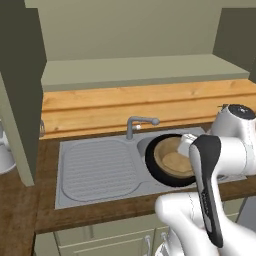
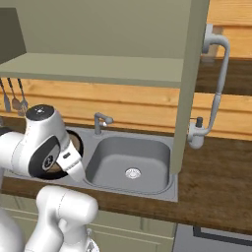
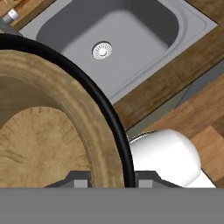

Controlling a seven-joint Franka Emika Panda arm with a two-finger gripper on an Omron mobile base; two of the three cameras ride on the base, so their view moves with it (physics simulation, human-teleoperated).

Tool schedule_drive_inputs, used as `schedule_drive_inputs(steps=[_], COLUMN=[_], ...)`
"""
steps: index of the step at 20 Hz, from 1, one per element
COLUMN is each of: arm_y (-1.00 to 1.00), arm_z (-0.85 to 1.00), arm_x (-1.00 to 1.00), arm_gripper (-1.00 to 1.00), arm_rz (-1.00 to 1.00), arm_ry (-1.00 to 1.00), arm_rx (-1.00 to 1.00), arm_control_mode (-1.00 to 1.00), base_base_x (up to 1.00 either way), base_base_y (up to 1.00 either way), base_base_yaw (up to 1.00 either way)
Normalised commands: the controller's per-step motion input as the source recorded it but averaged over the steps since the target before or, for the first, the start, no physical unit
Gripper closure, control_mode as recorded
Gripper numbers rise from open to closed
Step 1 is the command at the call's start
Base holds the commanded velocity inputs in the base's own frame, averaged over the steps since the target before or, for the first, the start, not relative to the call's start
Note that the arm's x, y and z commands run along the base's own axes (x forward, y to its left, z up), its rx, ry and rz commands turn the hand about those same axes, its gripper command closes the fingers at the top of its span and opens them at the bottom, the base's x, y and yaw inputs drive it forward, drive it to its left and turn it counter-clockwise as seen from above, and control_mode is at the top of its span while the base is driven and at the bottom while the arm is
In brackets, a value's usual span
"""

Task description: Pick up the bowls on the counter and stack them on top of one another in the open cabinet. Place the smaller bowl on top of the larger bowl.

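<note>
A white robot gripper [image 3: 107, 181] pinches together the rims of the glossy black larger bowl [image 1: 156, 172] and the tan smaller bowl [image 1: 175, 159] nested inside, held tilted over the sink [image 1: 95, 170] (rigid, probably light; black rim looks slippery, so a rim grip could slide).

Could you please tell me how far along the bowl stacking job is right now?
Done, as it looks: the tan bowl already sits nested inside the black bowl. In hand: the tool grips the rims of both, holding the pair tilted in the air over the sink. Left: lifting the stack onto the open cabinet shelf, which holds neither bowl yet.
</note>
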Motion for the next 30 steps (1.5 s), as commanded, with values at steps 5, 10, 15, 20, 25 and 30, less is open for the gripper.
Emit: schedule_drive_inputs(steps=[5, 10, 15, 20, 25, 30], arm_y=[0.07, 0.06, 0.0, 0.0, 0.0, 0.18], arm_z=[0.68, 0.99, 1.0, 0.96, 0.49, 0.02], arm_x=[-0.28, -0.01, 0.11, 0.15, 0.66, 1.0], arm_gripper=[1.0, 1.0, 1.0, 1.0, 1.0, 1.0], arm_rz=[0.0, 0.0, -0.03, 0.0, -0.02, -0.1], arm_ry=[-0.39, -0.22, 0.0, -0.01, 0.01, 0.15], arm_rx=[-0.16, -0.03, 0.01, 0.02, 0.0, -0.02], arm_control_mode=[-1.0, -1.0, -1.0, -1.0, -1.0, -1.0], base_base_x=[0.0, 0.0, 0.0, 0.0, 0.0, 0.0], base_base_y=[0.0, 0.0, 0.0, 0.0, 0.0, 0.0], base_base_yaw=[0.0, 0.0, 0.0, 0.0, 0.0, 0.0])
